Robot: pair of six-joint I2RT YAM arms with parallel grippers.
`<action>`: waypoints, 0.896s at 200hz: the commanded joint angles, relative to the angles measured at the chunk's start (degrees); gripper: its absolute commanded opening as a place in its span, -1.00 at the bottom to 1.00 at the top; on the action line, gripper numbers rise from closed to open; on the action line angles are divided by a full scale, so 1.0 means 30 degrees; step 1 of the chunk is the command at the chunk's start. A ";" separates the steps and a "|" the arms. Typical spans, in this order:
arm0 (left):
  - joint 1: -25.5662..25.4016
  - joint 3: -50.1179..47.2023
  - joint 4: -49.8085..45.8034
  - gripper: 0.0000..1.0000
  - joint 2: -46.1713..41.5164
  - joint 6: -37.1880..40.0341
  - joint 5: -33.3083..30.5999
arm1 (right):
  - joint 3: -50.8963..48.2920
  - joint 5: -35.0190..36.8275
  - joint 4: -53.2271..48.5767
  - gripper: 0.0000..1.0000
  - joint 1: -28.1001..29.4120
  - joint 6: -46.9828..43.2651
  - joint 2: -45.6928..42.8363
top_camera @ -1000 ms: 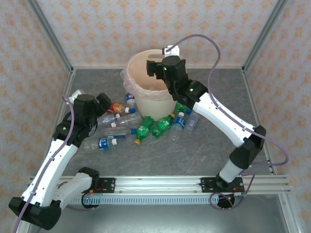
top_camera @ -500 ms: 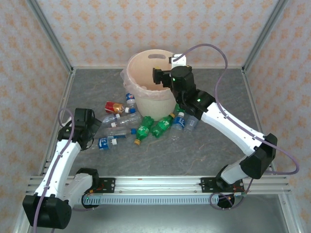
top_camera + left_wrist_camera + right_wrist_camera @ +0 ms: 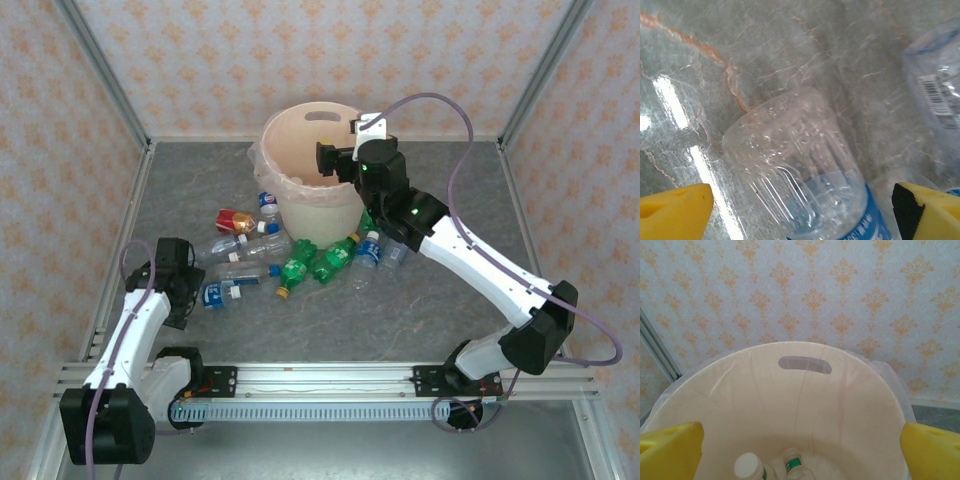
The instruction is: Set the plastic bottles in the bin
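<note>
The cream bin (image 3: 290, 205) stands at the back middle of the table, and its inner wall (image 3: 840, 400) has two bottles (image 3: 792, 462) at the bottom. Several plastic bottles lie in front of the bin: green ones (image 3: 296, 268), clear ones (image 3: 240, 247) and an orange-red labelled one (image 3: 236, 220). My left gripper (image 3: 193, 290) is low at the pile's left end. Its yellow fingertips (image 3: 675, 210) stand wide on either side of a clear, blue-labelled bottle (image 3: 805, 175) without touching it. My right gripper (image 3: 800, 450) hovers open over the bin's near rim, holding nothing.
Metal frame posts (image 3: 105, 70) and patterned walls close in the grey table (image 3: 420, 310) on three sides. A rail (image 3: 320, 380) with the arm bases runs along the near edge. The bin's clear liner (image 3: 258, 160) bulges over its left side.
My left arm has drawn back toward the near left and lowered its gripper around the clear blue-labelled bottle. My right gripper has shifted slightly right above the bin.
</note>
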 commanded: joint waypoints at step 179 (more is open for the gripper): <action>0.1184 -0.2653 0.5571 0.32 0.0782 -0.0953 0.0673 | 0.2639 -0.0332 -0.0903 0.99 0.0066 -0.0764 0.1496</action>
